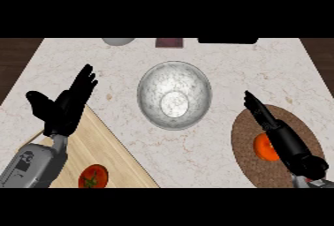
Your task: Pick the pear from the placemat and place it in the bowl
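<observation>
Head view, counter: I see a pale marble counter point(215, 150) from high up.
Bowl: a shiny grey bowl point(175, 95) sits in the middle, with nothing in it.
Placemat: a round brown placemat point(257, 170) lies at my right, well apart from the bowl.
Pear: the fruit on the placemat looks orange to me point(262, 147). My right hand covers part of it.
Right hand: my right hand point(280, 137) lies over the fruit, fingers straight and close together, pointing up and away. It is not wrapped round the fruit.
Left hand: my left hand point(65, 106) rests at my left, fingers spread and pointing up, holding nothing.
Board: a wooden board point(111, 150) lies under my left arm.
Tomato: a red tomato point(92, 176) sits on the board.
</observation>
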You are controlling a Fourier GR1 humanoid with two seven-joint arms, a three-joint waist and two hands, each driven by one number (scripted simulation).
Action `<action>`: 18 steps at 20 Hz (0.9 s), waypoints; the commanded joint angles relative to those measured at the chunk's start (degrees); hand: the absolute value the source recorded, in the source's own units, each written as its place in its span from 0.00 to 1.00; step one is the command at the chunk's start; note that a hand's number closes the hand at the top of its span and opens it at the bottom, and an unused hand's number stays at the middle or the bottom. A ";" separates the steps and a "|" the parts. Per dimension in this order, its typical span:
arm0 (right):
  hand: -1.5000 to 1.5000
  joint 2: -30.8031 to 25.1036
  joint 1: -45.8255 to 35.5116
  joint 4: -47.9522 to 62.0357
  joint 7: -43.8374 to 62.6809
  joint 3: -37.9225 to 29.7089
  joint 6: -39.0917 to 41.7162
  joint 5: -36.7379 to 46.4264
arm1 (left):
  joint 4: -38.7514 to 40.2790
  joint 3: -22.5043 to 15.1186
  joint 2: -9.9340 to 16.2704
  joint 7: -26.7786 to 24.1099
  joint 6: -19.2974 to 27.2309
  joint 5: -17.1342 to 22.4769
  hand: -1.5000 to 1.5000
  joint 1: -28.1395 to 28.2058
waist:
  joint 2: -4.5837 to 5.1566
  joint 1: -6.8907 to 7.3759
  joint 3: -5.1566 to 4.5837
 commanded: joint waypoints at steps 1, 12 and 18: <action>1.00 -0.41 5.07 -1.56 -1.69 -2.76 -3.72 3.15 | -0.32 0.96 -0.51 -0.67 -1.64 -0.05 0.50 0.43 | 0.91 -1.73 -0.20; 0.00 3.27 22.72 -3.96 1.53 -19.32 -39.89 19.54 | -4.74 -5.36 -6.72 -4.10 -4.73 2.47 0.50 8.21 | 0.55 -3.74 -0.33; 0.00 -3.82 29.38 -8.23 17.99 -11.49 -37.39 38.51 | -3.46 -5.58 -8.36 -3.22 -4.28 1.39 0.50 6.04 | 1.13 -2.15 -0.55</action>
